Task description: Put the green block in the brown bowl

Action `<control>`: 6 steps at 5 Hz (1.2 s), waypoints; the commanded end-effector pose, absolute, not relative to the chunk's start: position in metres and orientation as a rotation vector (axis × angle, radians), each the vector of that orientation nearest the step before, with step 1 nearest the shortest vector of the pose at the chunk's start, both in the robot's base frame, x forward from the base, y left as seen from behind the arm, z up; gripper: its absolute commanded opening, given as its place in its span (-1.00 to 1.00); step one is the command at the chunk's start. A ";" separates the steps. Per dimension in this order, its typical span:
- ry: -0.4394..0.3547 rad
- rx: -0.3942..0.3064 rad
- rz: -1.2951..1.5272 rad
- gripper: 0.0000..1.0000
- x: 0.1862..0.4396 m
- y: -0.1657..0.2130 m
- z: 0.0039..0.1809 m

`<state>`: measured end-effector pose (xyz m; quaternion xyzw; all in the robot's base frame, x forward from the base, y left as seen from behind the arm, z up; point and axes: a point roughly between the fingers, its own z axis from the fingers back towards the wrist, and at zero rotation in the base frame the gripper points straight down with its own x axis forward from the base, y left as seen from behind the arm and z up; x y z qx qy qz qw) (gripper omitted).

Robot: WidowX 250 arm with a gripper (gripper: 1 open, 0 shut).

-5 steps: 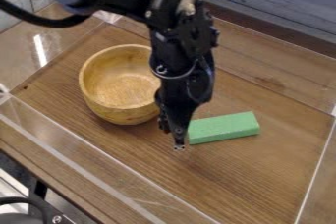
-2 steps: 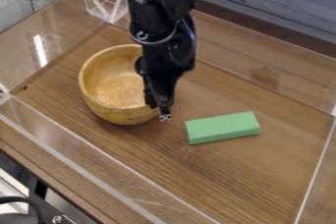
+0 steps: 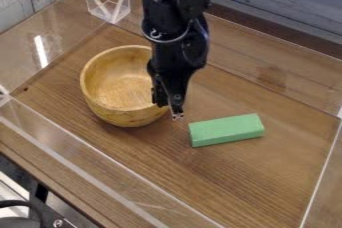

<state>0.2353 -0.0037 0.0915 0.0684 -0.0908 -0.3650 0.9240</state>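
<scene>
Here, end effector [image 3: 175, 111] pinched together and empty, between brown bowl [image 3: 120, 85] and green block [image 3: 226, 130], block flat on table [image 3: 267, 82].

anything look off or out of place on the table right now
Nothing is spilled, tipped or damaged. The brown bowl sits upright and empty, and the green block lies flat on the wood to its right, apart from it. The only oddity: the gripper is shut on nothing, hanging between them beside the bowl.
</scene>
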 end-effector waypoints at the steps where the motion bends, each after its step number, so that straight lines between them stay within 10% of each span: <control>1: -0.228 0.163 -0.739 -1.00 0.237 -0.008 0.105; 5: -0.214 0.180 -0.626 -1.00 0.247 0.008 0.099; 6: -0.230 0.167 -0.698 1.00 0.247 0.006 0.091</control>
